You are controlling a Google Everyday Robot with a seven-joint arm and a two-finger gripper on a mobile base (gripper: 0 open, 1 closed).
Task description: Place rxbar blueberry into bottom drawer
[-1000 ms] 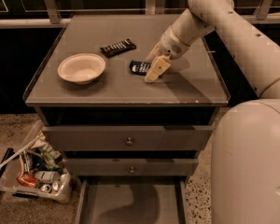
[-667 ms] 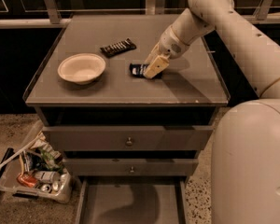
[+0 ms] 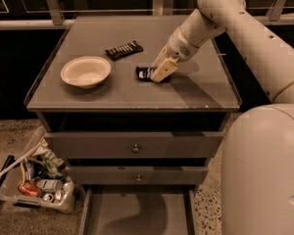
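Cabinet top (image 3: 196, 89): gripper (image 3: 160, 73) at rxbar blueberry (image 3: 143, 72).

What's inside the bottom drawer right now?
The bottom drawer shows only bare grey floor; its front end runs out of view. The rxbar blueberry lies on the cabinet top, partly covered by the gripper.

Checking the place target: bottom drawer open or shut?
Open: the bottom drawer sits pulled out, tray floor showing. The gripper is over the cabinet top, at the rxbar blueberry.
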